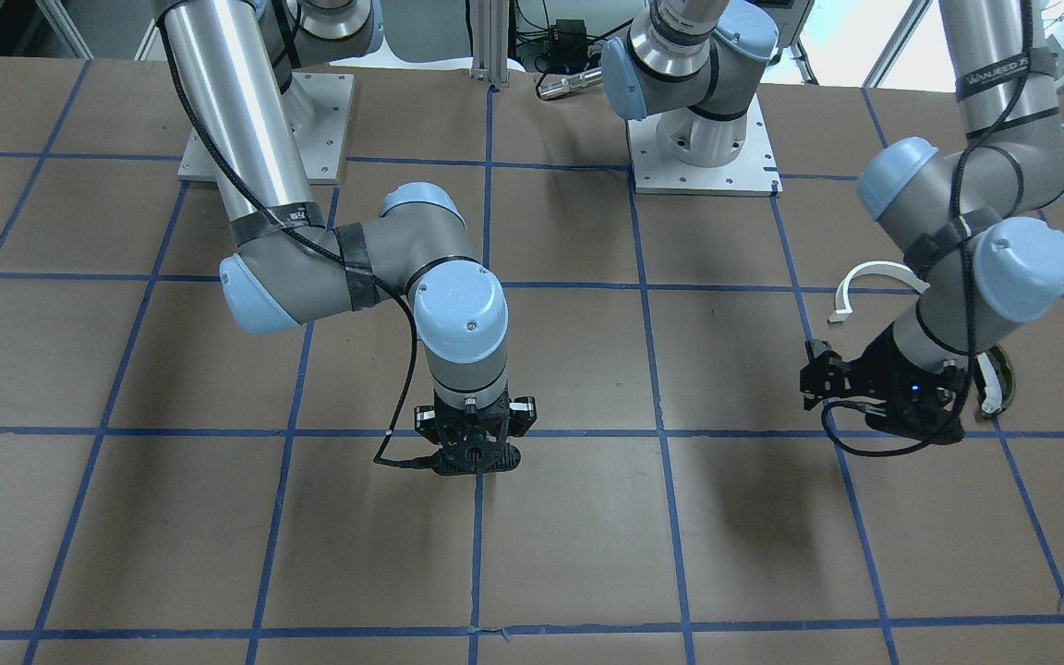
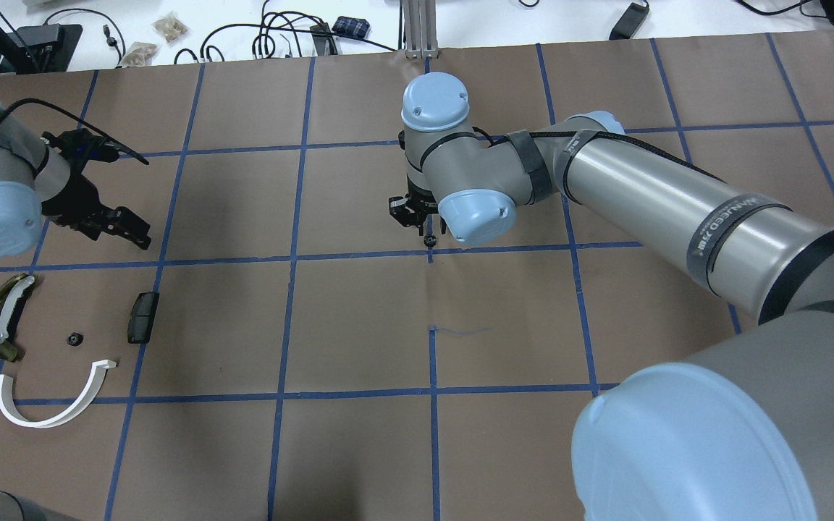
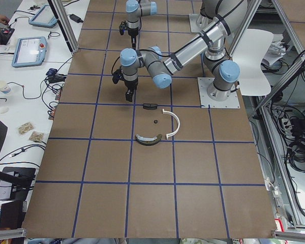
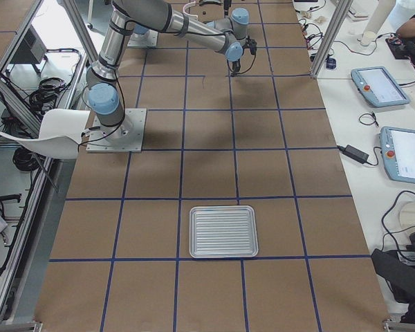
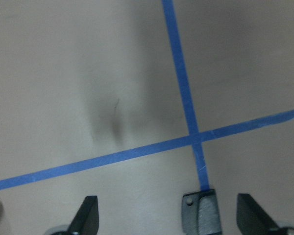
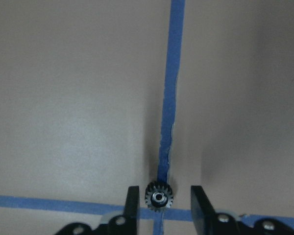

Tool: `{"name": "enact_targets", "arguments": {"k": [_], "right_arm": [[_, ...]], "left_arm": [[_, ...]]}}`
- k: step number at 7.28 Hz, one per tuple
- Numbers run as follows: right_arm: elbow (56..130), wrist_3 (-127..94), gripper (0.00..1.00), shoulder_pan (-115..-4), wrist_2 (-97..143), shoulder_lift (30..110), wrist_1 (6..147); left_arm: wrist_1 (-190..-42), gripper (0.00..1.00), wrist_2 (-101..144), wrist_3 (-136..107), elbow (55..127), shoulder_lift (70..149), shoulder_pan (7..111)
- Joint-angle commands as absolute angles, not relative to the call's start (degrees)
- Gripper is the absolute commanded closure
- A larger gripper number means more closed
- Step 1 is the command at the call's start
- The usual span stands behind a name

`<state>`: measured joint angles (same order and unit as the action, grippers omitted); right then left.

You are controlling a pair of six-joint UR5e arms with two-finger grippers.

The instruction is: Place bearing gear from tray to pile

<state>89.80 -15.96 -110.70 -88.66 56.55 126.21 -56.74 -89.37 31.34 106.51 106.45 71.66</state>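
**gear at bench centre, pile well to the robot's left**

start at the left of the overhead view. the left hand [image 2: 127, 226] hangs over the bench [image 2: 359, 325] with its fingers spread wide and nothing between them. it is near the pile [image 2: 74, 338], which includes the olive-green curved piece [image 2: 1, 318], the white half-ring arc [image 2: 51, 418] and the dark block [image 2: 143, 317]. of the two hands, this one is nearer the pile.

move to the centre. the right hand [image 1: 477, 465] points straight down at a crossing of the blue tape lines [image 6: 174, 73]. its wrist view shows the bearing gear [image 6: 159, 197] between the two fingers, flat, with its bore facing the camera. a gap shows on each side of the gear, so treat the hand as parted around it, not clamped. you cannot tell for certain whether the gear rests on the bench.

note the governing relation: the gear lies well apart from the pile, on the robot's right of it. being round, it has no long axis. the tray [image 4: 223, 232] lies farther right again, well apart from both hands.
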Motion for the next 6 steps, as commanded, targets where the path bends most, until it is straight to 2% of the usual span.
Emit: {"name": "enact_targets", "arguments": {"k": [1, 4, 6], "right_arm": [[88.3, -11.1, 0.0, -109.6, -89.5, 60.3, 125.3], [87.9, -1.8, 0.0, -97.3, -89.2, 71.9, 112.6], [87.9, -0.1, 0.0, -90.2, -89.3, 77.2, 105.3]], "left_arm": [[-56.6, 0.0, -89.4, 18.5, 106.4, 106.3, 80.4], [-52.2, 0.0, -83.4, 3.1, 104.6, 108.1, 92.2], [-51.9, 0.03, -83.5, -8.7, 100.0, 112.3, 99.2]]}}
